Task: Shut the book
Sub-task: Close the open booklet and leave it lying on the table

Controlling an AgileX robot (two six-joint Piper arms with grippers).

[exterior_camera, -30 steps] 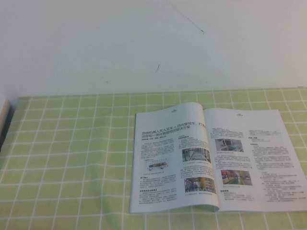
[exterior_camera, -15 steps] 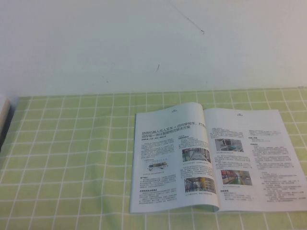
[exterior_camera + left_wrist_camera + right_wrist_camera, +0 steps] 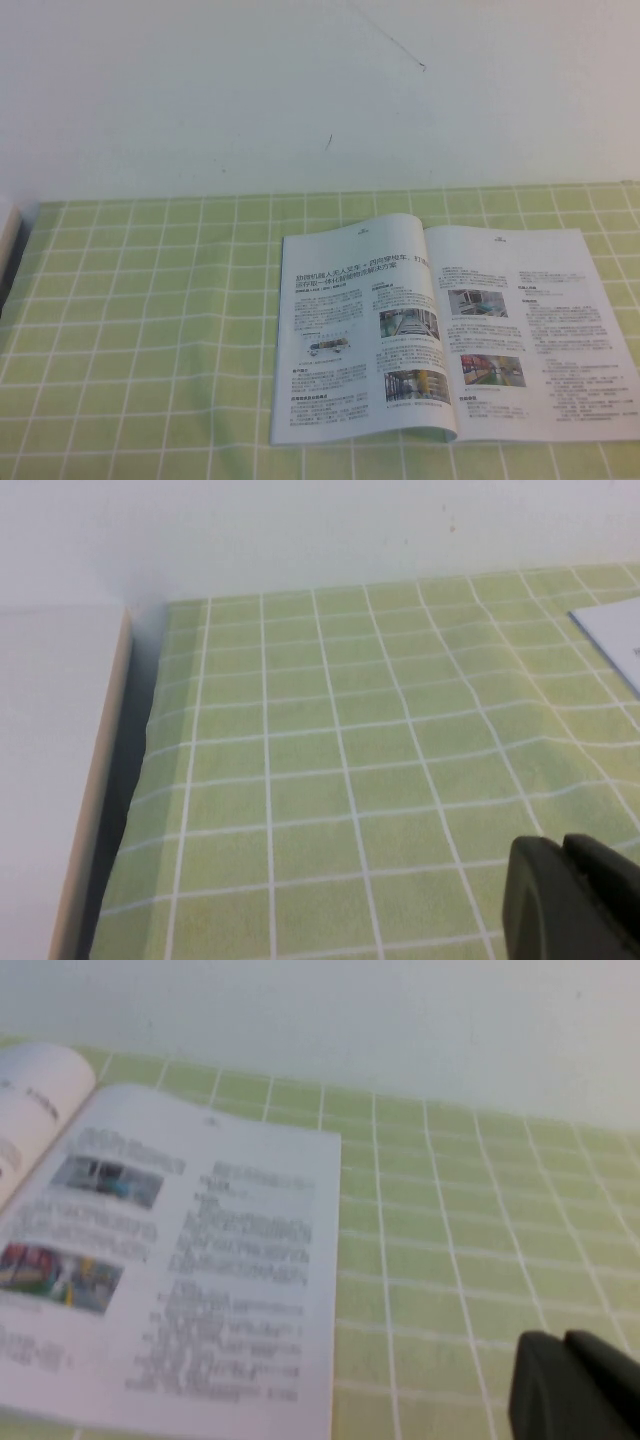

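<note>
Open book on a cloth-covered surface, seen from above and from both wrists. At the far left edge of the surface lies a white slab-like object (image 3: 7,232) with a tan side face; its nature cannot be told, and a shadowed gap separates it from the green checked cloth (image 3: 150,330). The left end effector (image 3: 565,855) appears only in its wrist view, above bare cloth on the left part of the surface, closed on nothing, its two dark tips meeting with no gap, and well apart from the book (image 3: 450,330). A broad stretch of cloth lies open between the slab and the book's left page. The book rests right of centre, open and face up; its left page arches upward beside the spine, its right page lies flat, and its outer edge runs close to the frame's right border. A band of cloth separates its far edge from the white wall (image 3: 300,90). The right end effector (image 3: 563,1350), likewise seen only in its wrist view, hangs over bare cloth beyond the right page's outer edge, closed and empty.
</note>
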